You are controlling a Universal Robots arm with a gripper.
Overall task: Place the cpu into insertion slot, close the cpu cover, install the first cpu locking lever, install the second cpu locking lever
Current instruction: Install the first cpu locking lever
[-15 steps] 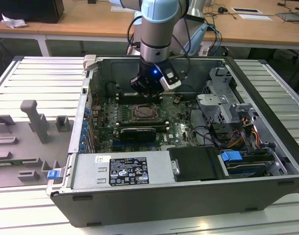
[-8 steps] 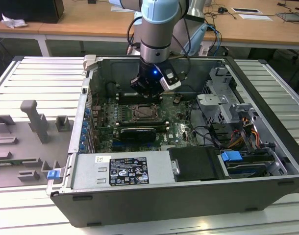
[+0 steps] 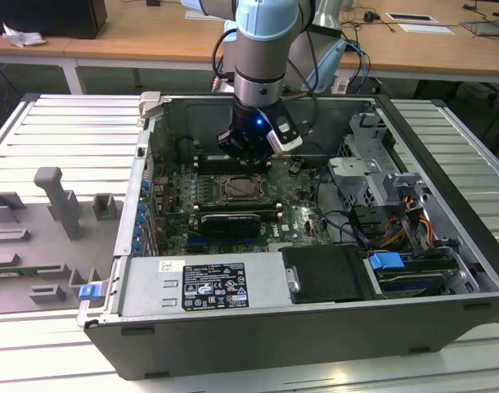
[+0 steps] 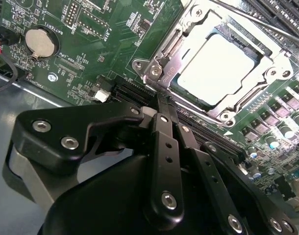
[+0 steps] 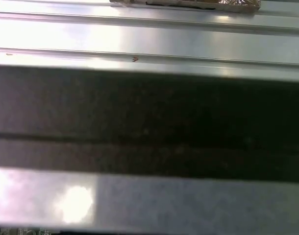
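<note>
Gripper fingers pinched together, holding nothing, tips hovering just beside the cpu cover corner, cpu seated beyond

The exterior view looks down from above and in front of the open computer case, far enough back to take in the whole motherboard and the arm reaching down into it. The second wrist view rides close behind the gripper, looking along the closed jaws at the cpu cover just beyond their tips, the socket area that both these views share. The first wrist view faces away from the jaws, very near a ribbed metal surface.
</note>
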